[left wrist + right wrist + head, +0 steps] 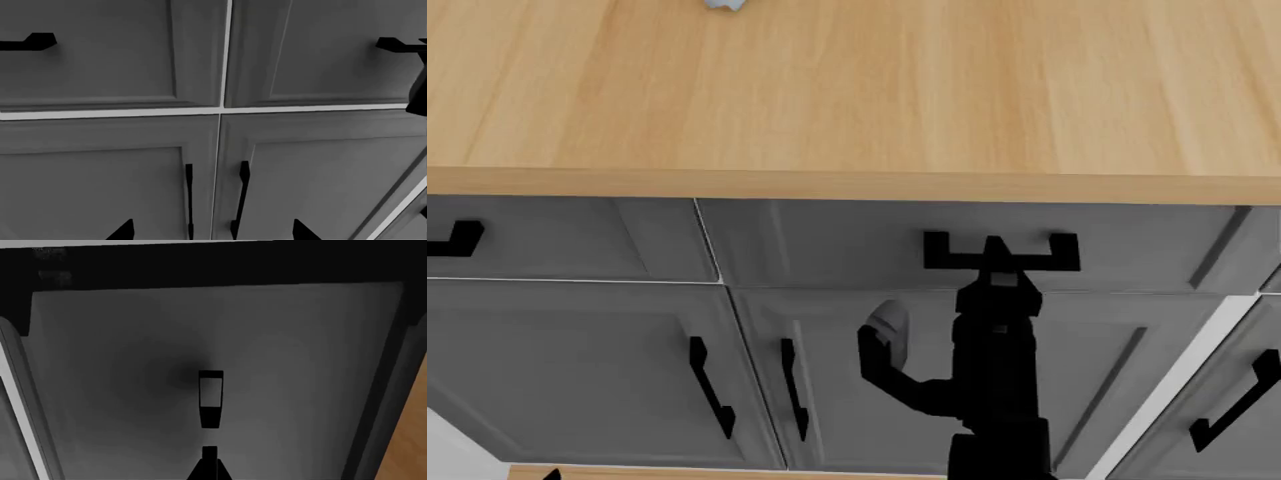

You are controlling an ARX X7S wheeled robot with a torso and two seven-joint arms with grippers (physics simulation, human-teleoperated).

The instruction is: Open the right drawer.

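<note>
1. Grey cabinetry fills the scene beneath a pale wooden countertop (pixel 854 100), whose front edge runs straight across the head view.
2. Directly under that edge sit two shallow drawer fronts side by side. The right drawer (pixel 827 245) is the wider stretch, with a recessed panel and a black squared U-shaped drawer handle (pixel 1001 252) mounted horizontally. It looks flush with its neighbour, so I judge it not yet opened.
3. The twin left drawer (pixel 561 240) shows only one end of its own black handle at the far left.
4. Below the drawers are taller cabinet doors (pixel 587 370) with vertical black handles near their meeting seam.
5. The right gripper (pixel 998 262), a black arm rising from below, has its tip at the middle of the drawer handle's bar. From the right wrist view one finger (pixel 211 400) lies against the grey panel, close under the dark bar. Whether the jaws have closed on the bar I cannot tell.
6. The left gripper (pixel 210 231) shows only as two dark fingertips spread apart, holding nothing, facing the seam between the cabinet doors.
7. To do this step well, I judge the grip should sit centred on the bar with fingers fully around it, then pull straight out from the cabinet face, level and steady. An off-centre or angled pull could slip off the bar or bind the drawer.
</note>
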